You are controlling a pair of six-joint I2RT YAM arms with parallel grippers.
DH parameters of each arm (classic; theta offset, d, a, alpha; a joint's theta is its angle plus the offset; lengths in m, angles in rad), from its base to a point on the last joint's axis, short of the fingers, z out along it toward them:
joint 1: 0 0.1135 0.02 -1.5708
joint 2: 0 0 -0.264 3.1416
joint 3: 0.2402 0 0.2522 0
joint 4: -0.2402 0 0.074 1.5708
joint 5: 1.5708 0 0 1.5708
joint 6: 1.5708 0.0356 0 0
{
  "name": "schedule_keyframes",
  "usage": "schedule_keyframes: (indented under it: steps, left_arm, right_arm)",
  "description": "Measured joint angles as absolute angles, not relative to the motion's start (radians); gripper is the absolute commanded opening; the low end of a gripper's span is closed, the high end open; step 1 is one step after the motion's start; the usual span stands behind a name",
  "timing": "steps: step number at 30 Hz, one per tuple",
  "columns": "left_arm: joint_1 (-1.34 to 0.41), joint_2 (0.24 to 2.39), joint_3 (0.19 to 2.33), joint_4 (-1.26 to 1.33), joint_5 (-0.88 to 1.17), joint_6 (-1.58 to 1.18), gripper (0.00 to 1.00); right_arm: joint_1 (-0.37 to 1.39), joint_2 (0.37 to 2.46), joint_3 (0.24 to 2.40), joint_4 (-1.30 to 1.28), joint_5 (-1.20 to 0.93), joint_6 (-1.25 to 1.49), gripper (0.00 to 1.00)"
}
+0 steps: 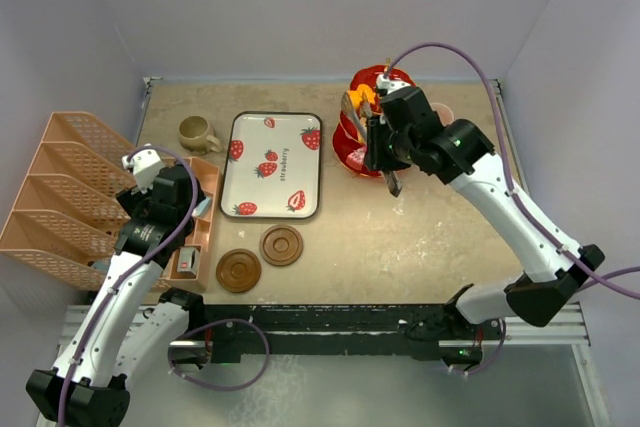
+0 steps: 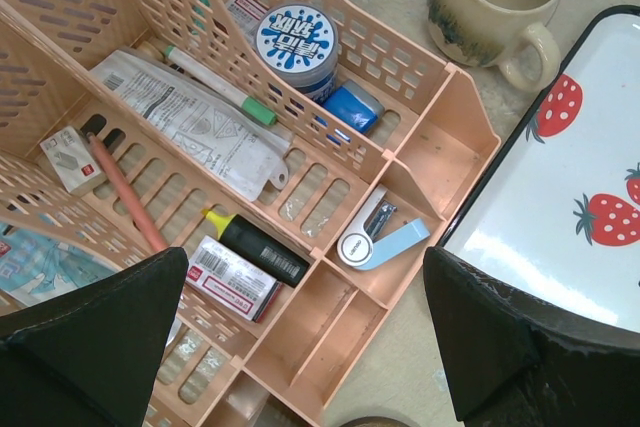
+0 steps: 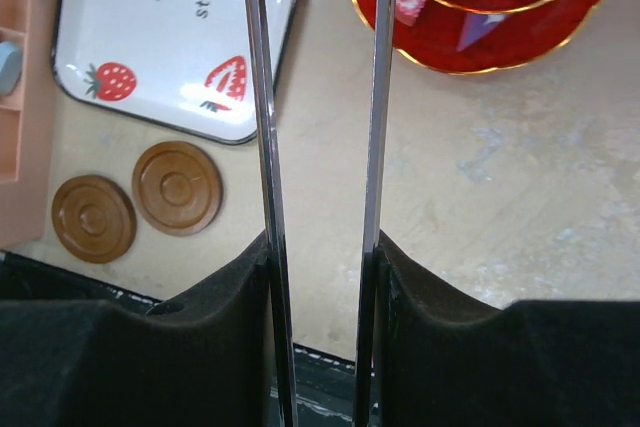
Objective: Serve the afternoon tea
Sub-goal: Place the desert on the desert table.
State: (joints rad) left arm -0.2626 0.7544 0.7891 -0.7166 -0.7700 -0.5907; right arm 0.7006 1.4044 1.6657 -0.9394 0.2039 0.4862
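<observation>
The right tool pinched the tweezers near the red stand. The left tool hung spread over the organizer.

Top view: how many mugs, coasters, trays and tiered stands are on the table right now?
Mugs: 2, olive-brown mug and pink mug, which is mostly hidden
Coasters: 2, left coaster and right coaster
Trays: 1, strawberry tray
Tiered stands: 1, red stand
Total: 6
</observation>
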Motion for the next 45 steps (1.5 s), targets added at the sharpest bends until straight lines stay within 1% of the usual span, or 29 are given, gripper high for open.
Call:
schedule_keyframes:
  steps: [10,20,33,39,45]
  left_arm:
    - [-0.263,0.757,0.789,-0.712,-0.770,-0.591,0.99]
    - [-0.263,0.762,0.789,-0.712,-0.769,-0.591,0.99]
    - [-0.263,0.767,0.789,-0.712,-0.765,-0.591,0.99]
    - [-0.263,0.767,0.789,-0.712,-0.765,-0.591,0.99]
    - [-0.263,0.768,0.789,-0.712,-0.765,-0.591,0.99]
  right_arm:
    - [0.509,1.351,1.612,-0.984,0.211,0.421,0.30]
    - [0.402,1.351,1.612,-0.982,0.210,0.348,0.30]
    - [0.363,1.480,1.637,-0.911,0.191,0.282,0.32]
    - [0.363,1.495,1.662,-0.907,0.191,0.269,0.33]
    - [0.363,1.499,1.679,-0.907,0.204,0.264,0.37]
